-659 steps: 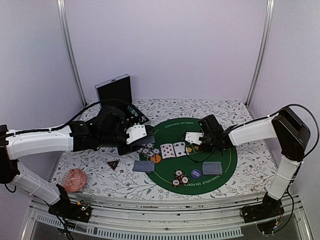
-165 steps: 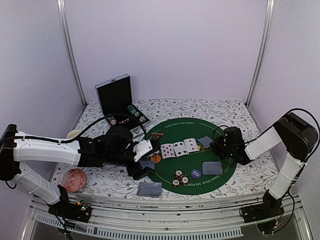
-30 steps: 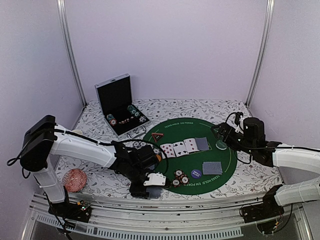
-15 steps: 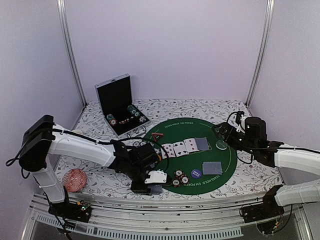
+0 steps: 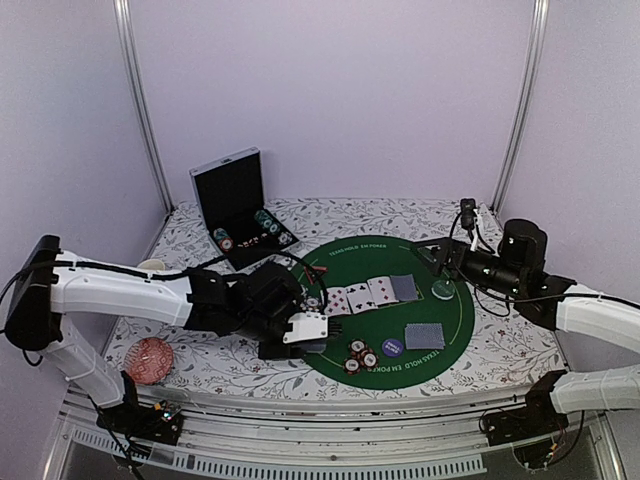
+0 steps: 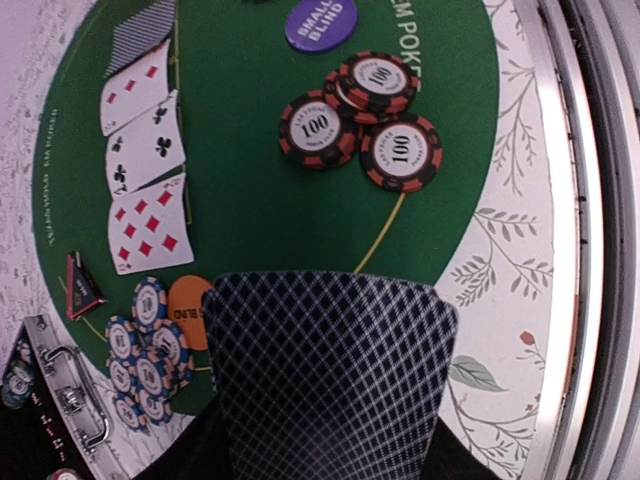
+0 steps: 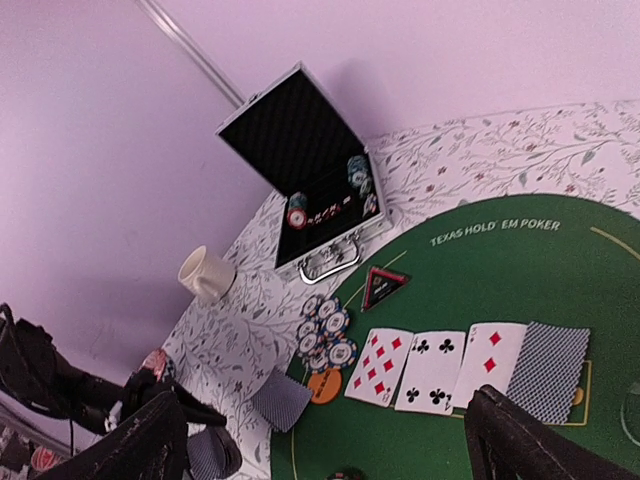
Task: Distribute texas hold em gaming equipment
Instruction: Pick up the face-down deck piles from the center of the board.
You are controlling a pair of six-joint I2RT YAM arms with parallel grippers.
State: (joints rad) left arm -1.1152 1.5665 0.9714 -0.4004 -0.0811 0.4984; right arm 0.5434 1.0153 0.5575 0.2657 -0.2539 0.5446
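Observation:
My left gripper [image 5: 305, 330] grips a blue-grey-backed playing card [image 6: 330, 370], held above the left edge of the green mat [image 5: 450, 325]. Below it lie red poker chips [image 6: 360, 120], a purple button [image 6: 320, 22], an orange button [image 6: 188, 298], blue chips [image 6: 145, 350] and the black triangular marker [image 6: 83, 283]. Three face-up cards [image 5: 355, 295] and one face-down card [image 5: 404, 288] form a row. Another face-down card [image 7: 283, 400] lies beside the orange button. My right gripper [image 5: 440, 255] hangs open and empty above the pale-green button [image 5: 443, 290].
An open metal case [image 5: 245, 220] with more chips stands at the back left. A cream mug [image 5: 150, 266] and a red patterned round object [image 5: 148, 360] sit on the floral cloth at the left. More face-down cards [image 5: 423, 335] lie on the mat's right.
My left gripper closed on the card near the table's front edge and carried it up and back toward the mat. The right arm drew back slightly to the right.

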